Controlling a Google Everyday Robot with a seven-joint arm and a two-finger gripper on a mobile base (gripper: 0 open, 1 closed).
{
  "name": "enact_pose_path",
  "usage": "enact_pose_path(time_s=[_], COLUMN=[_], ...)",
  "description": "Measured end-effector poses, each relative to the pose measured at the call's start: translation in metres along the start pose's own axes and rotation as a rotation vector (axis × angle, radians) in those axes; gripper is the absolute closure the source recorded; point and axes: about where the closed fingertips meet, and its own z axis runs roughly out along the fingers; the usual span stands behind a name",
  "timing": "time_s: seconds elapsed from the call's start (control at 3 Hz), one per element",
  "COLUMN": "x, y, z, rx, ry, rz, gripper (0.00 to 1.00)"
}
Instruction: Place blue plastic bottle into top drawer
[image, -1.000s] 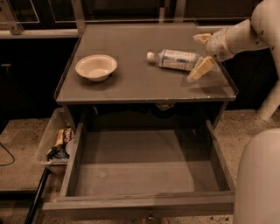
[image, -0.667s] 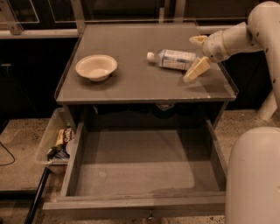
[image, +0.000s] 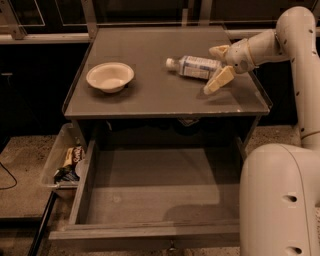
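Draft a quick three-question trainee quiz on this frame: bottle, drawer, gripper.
1. True or false: the bottle stands upright on the table.
2. Where is the gripper? A) inside the drawer; B) over the bowl; C) at the bottle's base end above the tabletop, one finger on each side.
3. What can be seen lying in the open drawer?

Key:
1. False. It lies on its side, cap pointing toward the bowl.
2. C. The gripper is open.
3. Nothing; only the bare grey floor shows.
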Motion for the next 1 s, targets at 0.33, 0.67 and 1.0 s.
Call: enact_pose_path(time_s=[0.33, 0.67, 1.0], x=[-0.0031, -0.0031, -0.0031], y=[0.0001, 0.0001, 0.0000], z=[-0.0022, -0.0023, -0.0022], rx=[-0.003, -0.003, -0.003], ry=[-0.002, -0.002, -0.002], rz=[0.004, 0.003, 0.004], gripper=[0.19, 0.42, 0.66])
